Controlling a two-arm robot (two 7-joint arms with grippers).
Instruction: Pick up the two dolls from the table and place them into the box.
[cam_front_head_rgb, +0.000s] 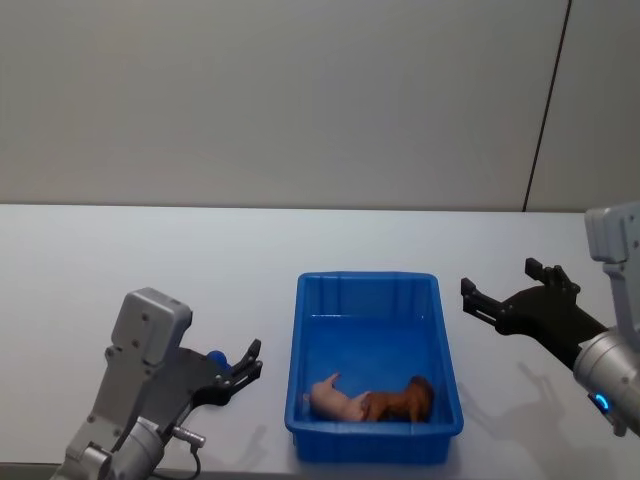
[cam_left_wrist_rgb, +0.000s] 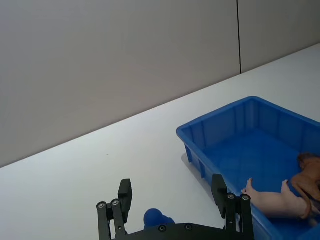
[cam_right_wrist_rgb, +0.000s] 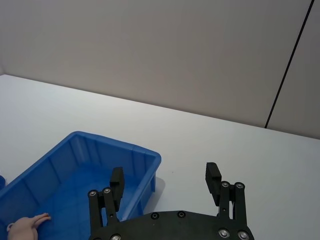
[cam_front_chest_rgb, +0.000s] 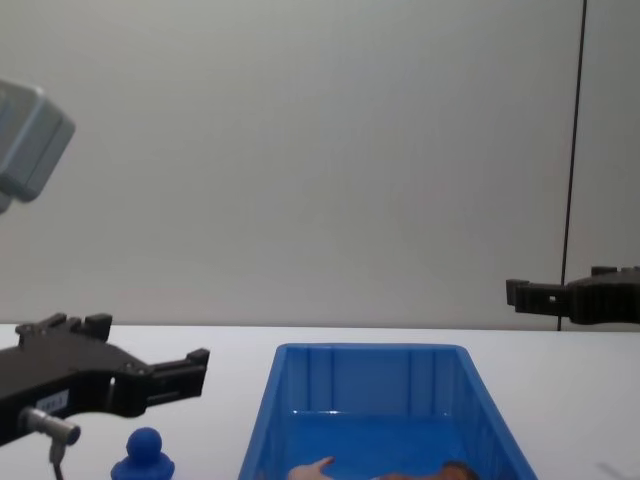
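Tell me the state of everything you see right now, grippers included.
Bright blue plastic rectangular box: upright, holding two toys.
Brown maned lion doll: lying inside the box.
Pale pink toy figure: lying inside the box.
Solid blue ball-headed doll: upright on the white table, ungrasped.
Left gripper: jaws open, above the blue doll.
Right gripper: jaws open, empty.

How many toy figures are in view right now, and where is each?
3. A brown lion-like figure and a pale pink figure lie inside the blue box, at its near end; a solid blue figure stands on the table under the open left pincer.
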